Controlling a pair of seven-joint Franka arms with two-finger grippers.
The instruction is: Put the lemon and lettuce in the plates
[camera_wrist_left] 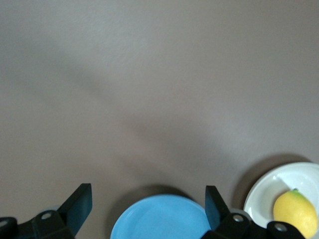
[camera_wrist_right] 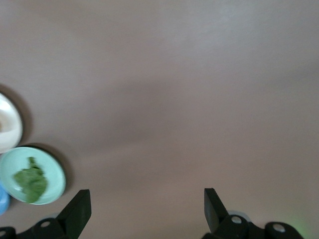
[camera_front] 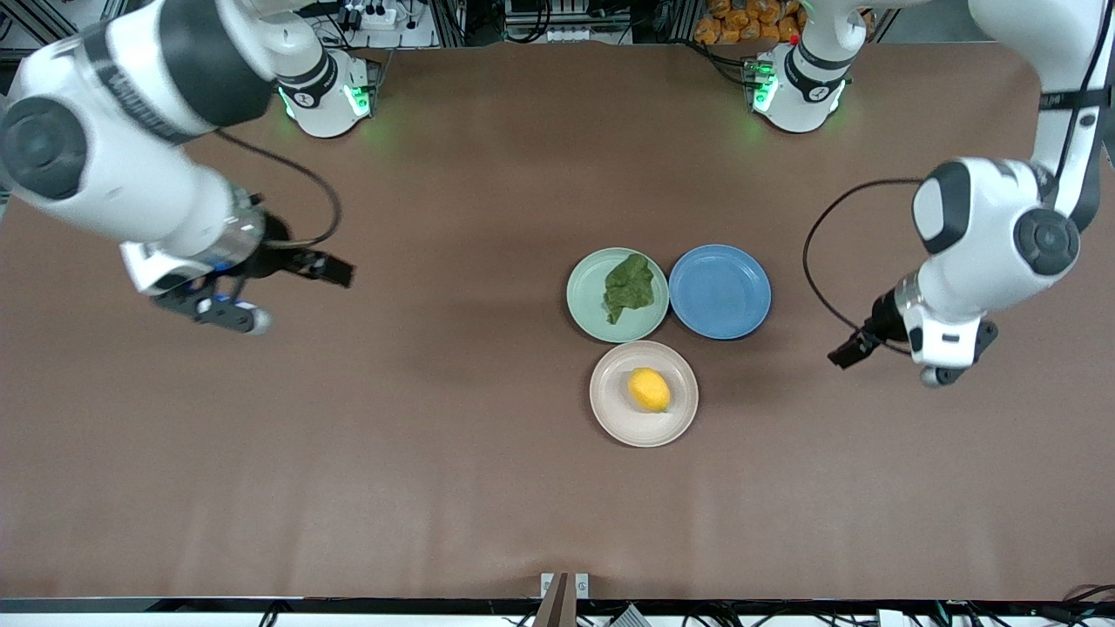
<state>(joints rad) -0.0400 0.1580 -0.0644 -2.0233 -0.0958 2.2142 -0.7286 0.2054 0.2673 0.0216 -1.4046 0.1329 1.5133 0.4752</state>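
Note:
The yellow lemon [camera_front: 649, 389] lies on the off-white beige plate [camera_front: 610, 411]. The dark-green lettuce [camera_front: 629, 288] lies on the mint green plate [camera_front: 586, 300], which is farther from the front camera. My left gripper [camera_front: 937, 375] is open and empty over bare table toward the left arm's end. The left wrist view shows its gripper [camera_wrist_left: 148, 196], the lemon [camera_wrist_left: 295, 213] and the beige plate [camera_wrist_left: 264, 191]. My right gripper [camera_front: 228, 315] is open and empty over bare table toward the right arm's end. The right wrist view shows its gripper [camera_wrist_right: 147, 199], the lettuce [camera_wrist_right: 31, 181] and the mint plate [camera_wrist_right: 52, 169].
An empty blue plate [camera_front: 719, 291] sits beside the mint plate, toward the left arm's end; it also shows in the left wrist view [camera_wrist_left: 159, 219]. The three plates touch or nearly touch. Brown table mat [camera_front: 392, 435] spreads all round them.

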